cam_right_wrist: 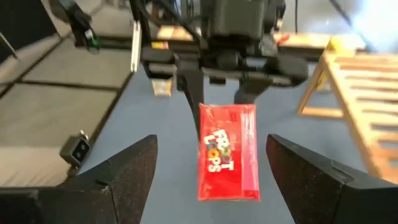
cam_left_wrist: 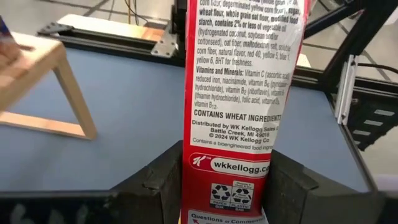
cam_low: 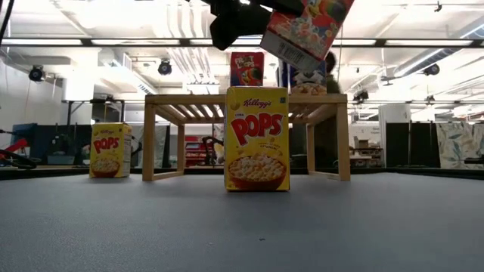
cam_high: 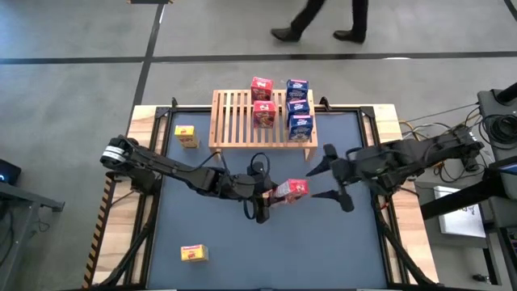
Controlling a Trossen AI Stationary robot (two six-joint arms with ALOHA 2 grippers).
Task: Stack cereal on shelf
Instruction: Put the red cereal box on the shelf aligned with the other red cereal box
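Note:
My left gripper (cam_high: 271,194) is shut on a red cereal box (cam_high: 292,189) held in the air over the table's middle, in front of the shelf (cam_high: 242,121). My right gripper (cam_high: 319,183) stands open just off the box's free end (cam_right_wrist: 229,186), its fingers wide to either side and touching nothing. The light-wood shelf stands on its legs at the table's far edge. Two red boxes (cam_high: 262,101) and three blue boxes (cam_high: 299,109) stand on its slats. Three yellow boxes (cam_high: 186,136) (cam_high: 194,253) stand on the table. My left gripper pinches the red box between its two fingers (cam_left_wrist: 152,186) at the end nearest it (cam_left_wrist: 227,177), one finger on each of two opposite faces. It comes about level from the table's left, along the box. The box sticks out toward the right gripper, tilted and lifted clear.
The shelf's left half (cam_high: 234,113) is bare slats. A person's legs (cam_high: 323,20) pass on the floor beyond the far edge. Cables and equipment (cam_high: 485,137) lie off the table's right side. In the low view a yellow box (cam_low: 257,140) stands before the shelf (cam_low: 246,98).

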